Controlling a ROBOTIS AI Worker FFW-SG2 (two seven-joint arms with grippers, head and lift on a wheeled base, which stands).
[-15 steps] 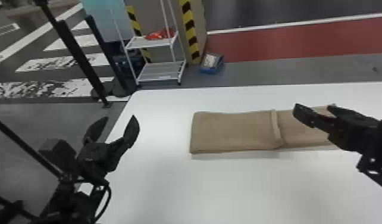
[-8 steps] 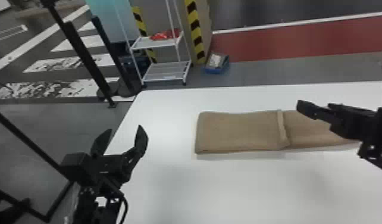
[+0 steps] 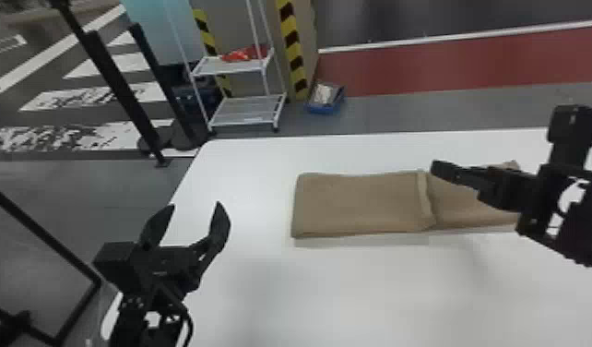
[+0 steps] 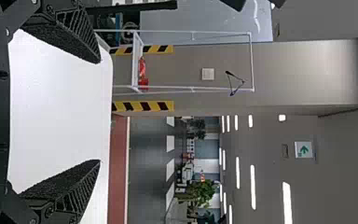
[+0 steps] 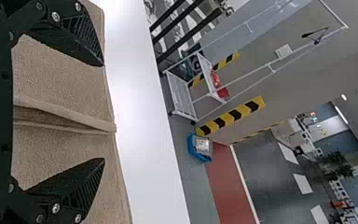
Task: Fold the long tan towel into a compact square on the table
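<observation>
A gray floor with a broad red strip and white painted stripes stretches behind a plain white table. Beyond the table's far edge stands a white wire rack, beside a column with yellow-and-black tape. The tan towel lies flat and lengthwise across the table, right of the middle in the head view, its left part folded over into a layer whose edge crosses the cloth. The left gripper is open and empty, well apart from the towel, near the table's left side. The right gripper is also open, its fingers spread over the towel's right part, gripping nothing. A blue box sits on the floor near the rack, and a red bundle rests on its upper shelf.
</observation>
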